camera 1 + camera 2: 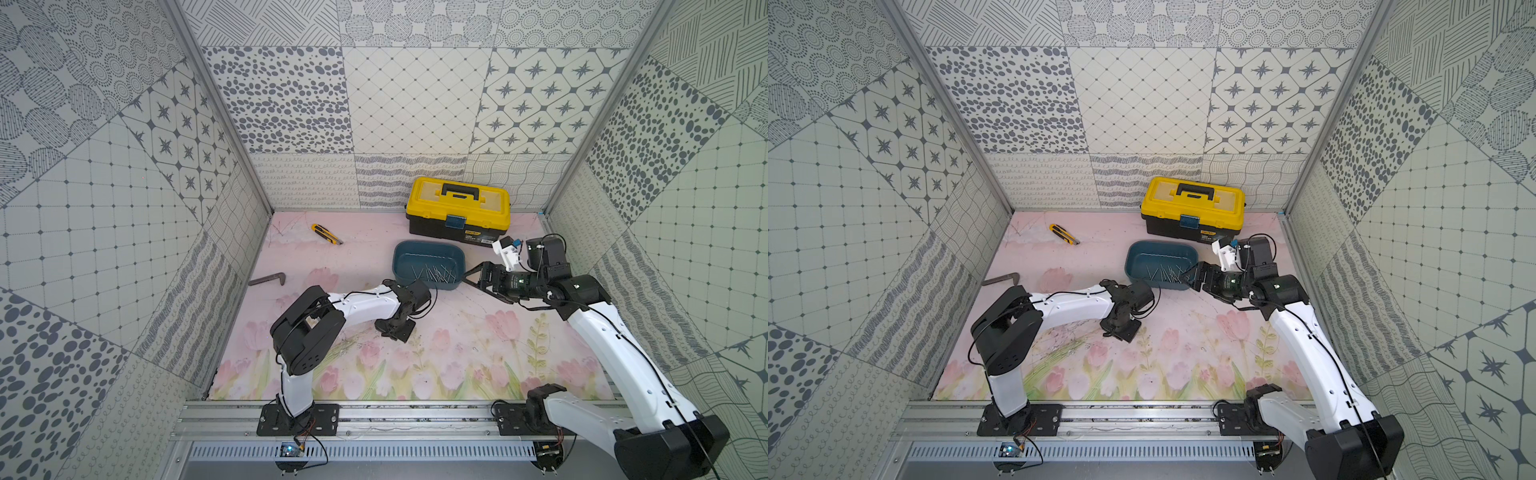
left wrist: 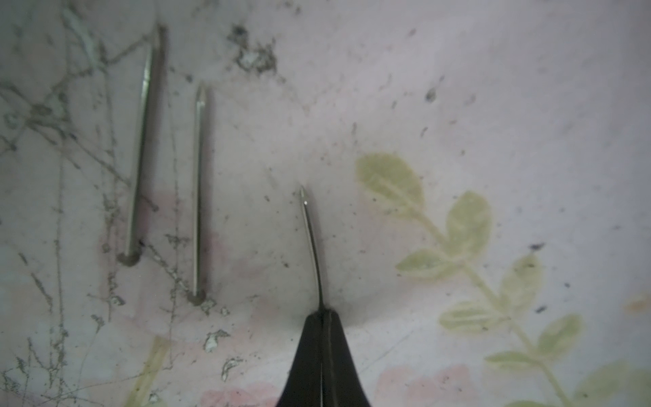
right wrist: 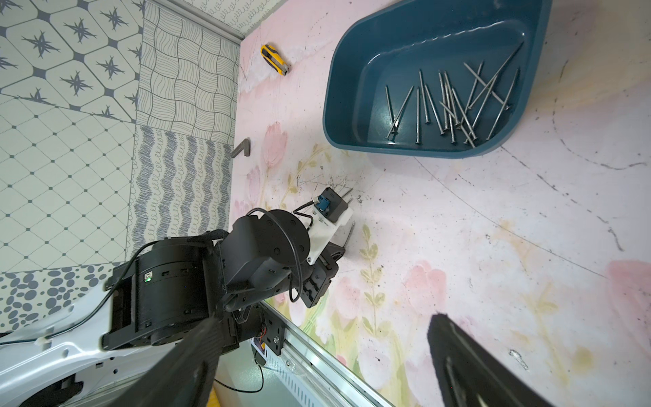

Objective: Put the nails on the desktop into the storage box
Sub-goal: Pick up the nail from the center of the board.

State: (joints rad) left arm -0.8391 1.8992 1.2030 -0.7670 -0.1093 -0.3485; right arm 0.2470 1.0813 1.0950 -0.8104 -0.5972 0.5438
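Note:
My left gripper (image 2: 322, 313) is shut on a thin grey nail (image 2: 311, 243) that sticks out past its tips, low over the pink tulip desktop (image 1: 457, 357). Two more nails (image 2: 141, 141) (image 2: 199, 193) lie side by side on the desktop next to it. In both top views the left wrist (image 1: 397, 326) (image 1: 1121, 326) points down in front of the teal storage box (image 1: 401, 257) (image 1: 1133, 262), hiding its fingers. Several nails (image 1: 434, 272) (image 3: 451, 102) lie in the box. My right gripper (image 1: 473, 279) (image 3: 323, 320) stands open and empty by the box's right end.
A yellow-and-black toolbox (image 1: 457, 208) stands at the back wall behind the storage box. A yellow utility knife (image 1: 327, 234) lies at the back left. A dark L-shaped bar (image 1: 268, 279) lies near the left wall. Patterned walls close in three sides.

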